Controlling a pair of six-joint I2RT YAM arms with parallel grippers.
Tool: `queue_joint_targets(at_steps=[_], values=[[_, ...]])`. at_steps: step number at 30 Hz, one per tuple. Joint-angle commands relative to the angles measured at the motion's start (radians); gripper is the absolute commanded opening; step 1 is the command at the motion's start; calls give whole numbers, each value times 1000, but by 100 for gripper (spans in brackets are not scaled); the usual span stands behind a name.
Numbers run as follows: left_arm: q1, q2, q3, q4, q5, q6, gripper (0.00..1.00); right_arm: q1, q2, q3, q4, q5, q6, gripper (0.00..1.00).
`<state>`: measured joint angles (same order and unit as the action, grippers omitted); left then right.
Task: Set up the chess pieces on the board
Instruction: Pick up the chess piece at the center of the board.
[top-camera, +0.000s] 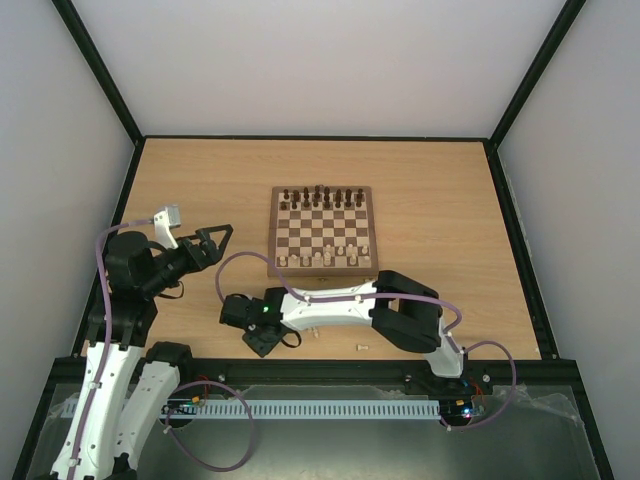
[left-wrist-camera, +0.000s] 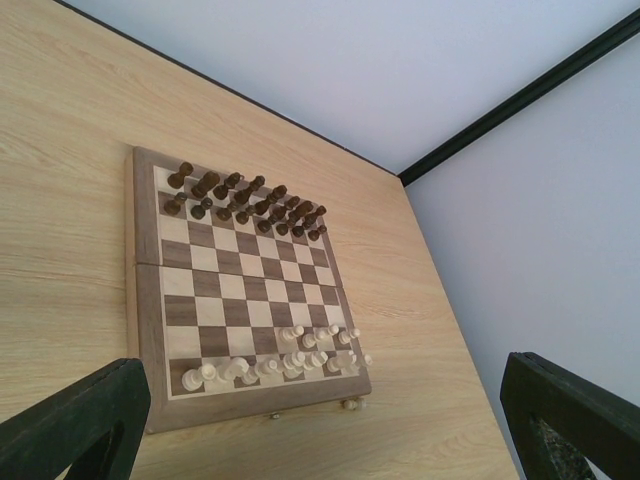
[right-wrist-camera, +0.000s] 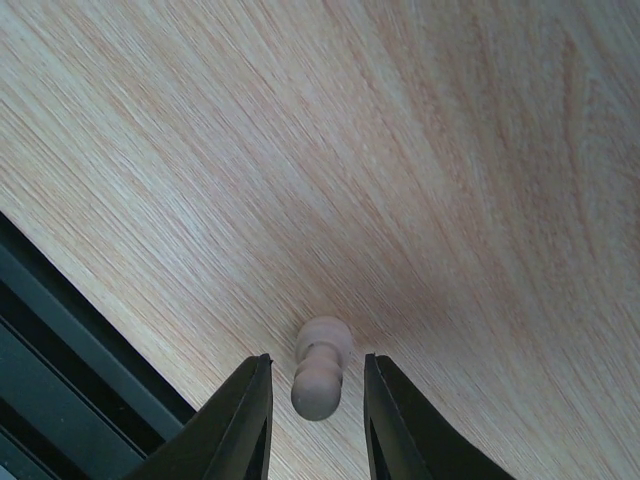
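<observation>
While the dark brown pieces (left-wrist-camera: 245, 200) fill their two far rows, the pale side of the board (top-camera: 322, 232) is only partly dressed. The chess pieces (left-wrist-camera: 290, 360) in cream line the nearest row, which looks full or close to it. A short run of pawns holds the right-hand half of the row in front, and the left-hand squares of that row are bare. I judge the job well past halfway, with roughly four pawns left to seat.

Counts, as far as the views allow: one board; two rows of dark pieces that look like sixteen (they crowd together, so I would not swear to it); about a dozen pale pieces standing on the board; at least two pale ones off it. One of those, a stray piece (top-camera: 363, 347), lies on its side on the table (top-camera: 450, 200) near the front edge. The other is a pawn (right-wrist-camera: 320, 370), standing on the wood close to the dark front rail. The right gripper (right-wrist-camera: 317, 362) straddles it, fingers parted just wider than the pawn with a sliver of gap on each side, so nothing is clamped yet. The left gripper (top-camera: 222, 238) hangs spread wide and empty, left of the board and apart from it
</observation>
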<state>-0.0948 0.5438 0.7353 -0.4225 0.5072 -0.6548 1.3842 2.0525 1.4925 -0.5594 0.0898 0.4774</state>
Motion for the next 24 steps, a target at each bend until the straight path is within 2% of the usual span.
queue_joint_targets(at_steps=[1,8,18,24], values=[[6,-6,12,-6,2,7,99,7,20,32,-53,-1,-13,26],[6,-4,12,-7,1,9,99,-2,31,40,-43,-3,-20,26],[6,-5,6,-5,-2,6,99,-18,30,26,-30,-7,-31,11],[6,5,-3,9,0,3,99,-96,-138,-73,-30,37,-24,9]])
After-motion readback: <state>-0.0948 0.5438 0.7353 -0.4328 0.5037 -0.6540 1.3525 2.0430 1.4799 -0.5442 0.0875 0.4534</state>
